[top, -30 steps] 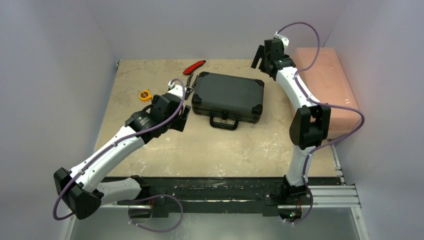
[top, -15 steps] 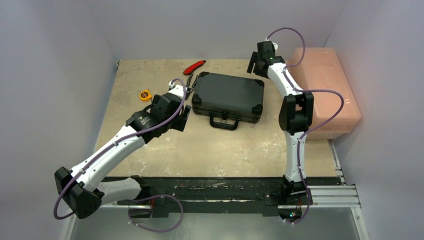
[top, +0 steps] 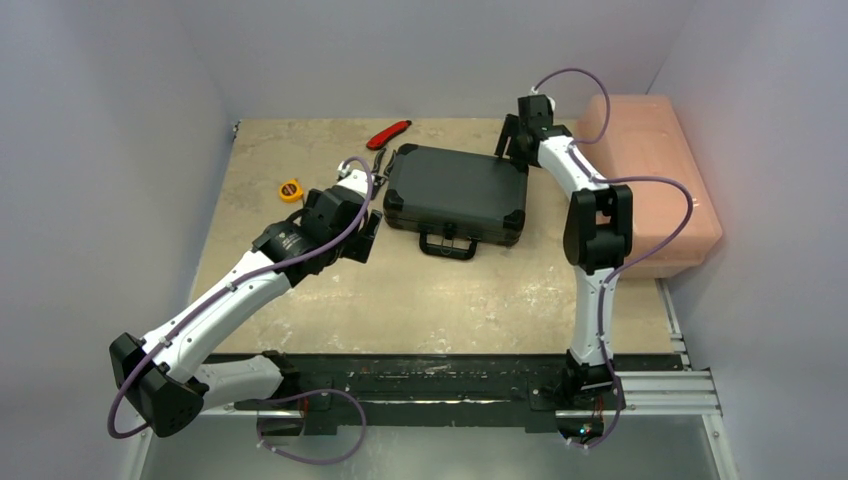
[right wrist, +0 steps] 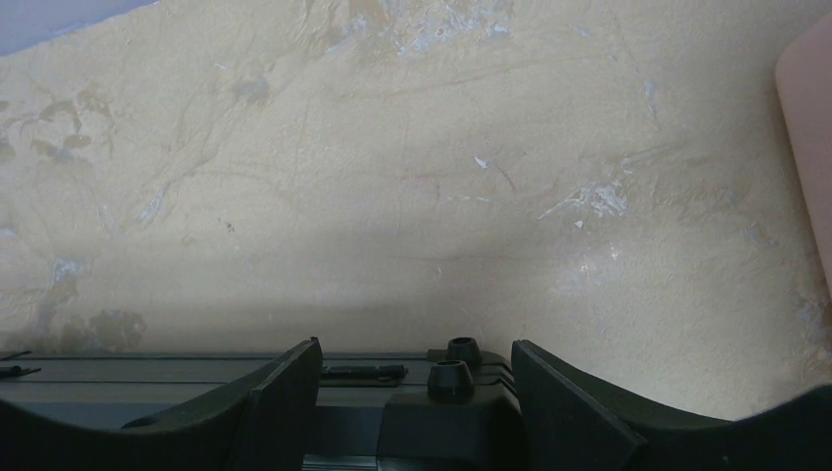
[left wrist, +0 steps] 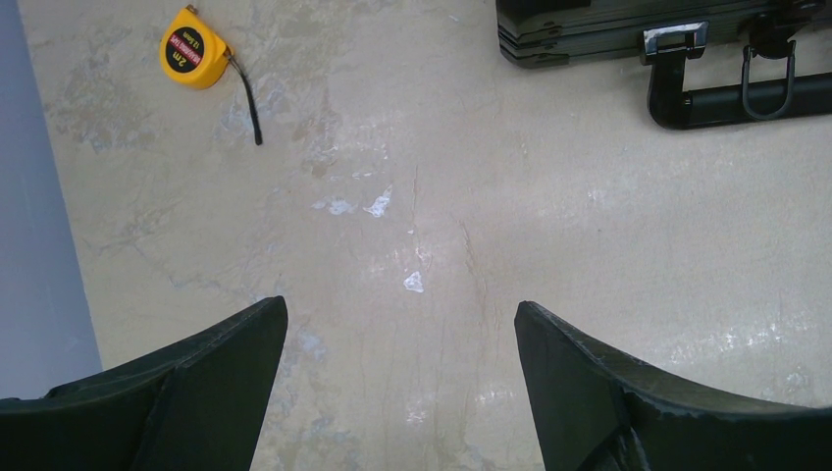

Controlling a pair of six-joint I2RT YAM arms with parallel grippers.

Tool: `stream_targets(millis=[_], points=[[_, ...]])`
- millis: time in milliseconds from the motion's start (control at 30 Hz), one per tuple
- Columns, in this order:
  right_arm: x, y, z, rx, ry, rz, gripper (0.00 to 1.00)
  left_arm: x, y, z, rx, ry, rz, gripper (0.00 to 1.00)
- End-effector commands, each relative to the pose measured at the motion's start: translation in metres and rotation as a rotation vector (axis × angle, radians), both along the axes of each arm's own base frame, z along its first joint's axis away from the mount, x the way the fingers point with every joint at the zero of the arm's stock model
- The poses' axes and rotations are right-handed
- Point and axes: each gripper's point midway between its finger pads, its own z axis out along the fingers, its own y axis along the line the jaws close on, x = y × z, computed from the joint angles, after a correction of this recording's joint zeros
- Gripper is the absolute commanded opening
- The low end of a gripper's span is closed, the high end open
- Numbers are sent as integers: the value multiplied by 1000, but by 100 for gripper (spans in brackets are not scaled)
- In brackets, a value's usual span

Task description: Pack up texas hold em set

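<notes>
The black briefcase (top: 455, 192) lies shut on the table, with its handle (top: 447, 245) towards the arms. My left gripper (top: 368, 235) is open and empty, high over bare table left of the handle. In the left wrist view (left wrist: 400, 309) the case's front edge (left wrist: 589, 39) and handle (left wrist: 746, 93) lie at the top right. My right gripper (top: 512, 140) is open at the case's back right corner. In the right wrist view (right wrist: 414, 345) the corner with two rubber feet (right wrist: 449, 378) sits between the jaws. Chips, cards, dice and discs are out of view.
A pink plastic box (top: 650, 170) stands along the right edge, and its side shows in the right wrist view (right wrist: 809, 118). A red utility knife lies behind the case's left corner. A yellow tape measure (top: 290, 189) lies to the left of my left wrist, also in the left wrist view (left wrist: 194, 59).
My right arm has come down to the briefcase's back right corner. The left arm and the briefcase have not moved.
</notes>
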Motion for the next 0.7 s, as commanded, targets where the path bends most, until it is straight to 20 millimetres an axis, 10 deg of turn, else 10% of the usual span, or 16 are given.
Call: stream_targets(millis=[0,667], points=[[-33,10,-1,14,82,92,74,4,1,7,-1,-27,-2,86],[-95,40,-5,88,129,197,72,0,4,12,-13,-43,3,85]])
